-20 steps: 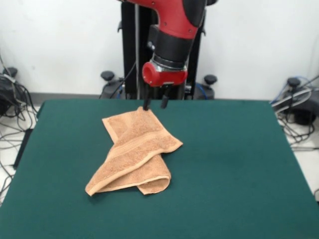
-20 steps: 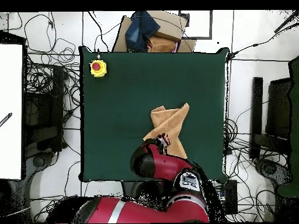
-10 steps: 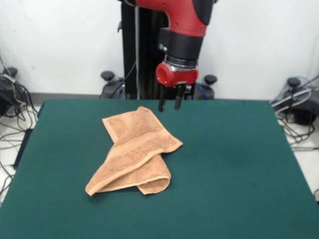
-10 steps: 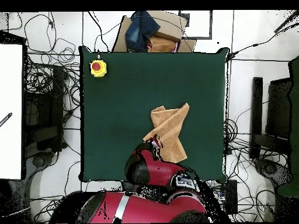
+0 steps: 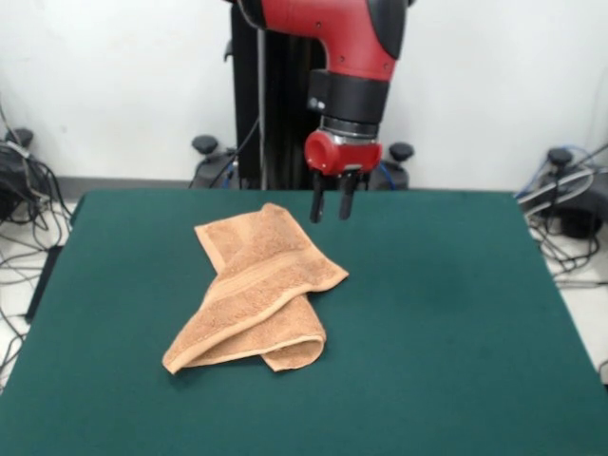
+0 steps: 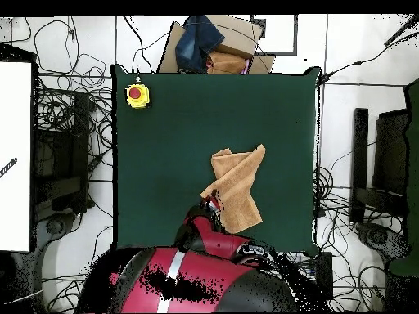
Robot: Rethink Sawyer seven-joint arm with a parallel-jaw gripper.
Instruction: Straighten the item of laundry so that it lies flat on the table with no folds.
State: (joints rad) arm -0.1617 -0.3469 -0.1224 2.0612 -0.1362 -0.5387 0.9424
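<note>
The item of laundry (image 5: 256, 290), an orange-tan towel, lies crumpled and folded over itself left of the middle of the green table (image 5: 456, 332). A pale band runs diagonally across its top layer. In the overhead view the towel (image 6: 237, 184) is a folded wedge near the table's (image 6: 180, 123) lower middle. My gripper (image 5: 331, 211) hangs open and empty well above the cloth-covered surface, to the right of the towel's far corner and apart from it. From above, the gripper (image 6: 211, 202) pokes out of the red arm beside the towel's lower left edge.
A yellow box with a red button (image 6: 137, 96) sits on the table's upper left corner in the overhead view. A cardboard box with dark cloth (image 6: 209, 45) lies beyond the top edge. Cables cover the floor around the table.
In the front view my gripper has shifted right, from over the towel's far corner to a spot beside it. The towel's shape is unchanged.
</note>
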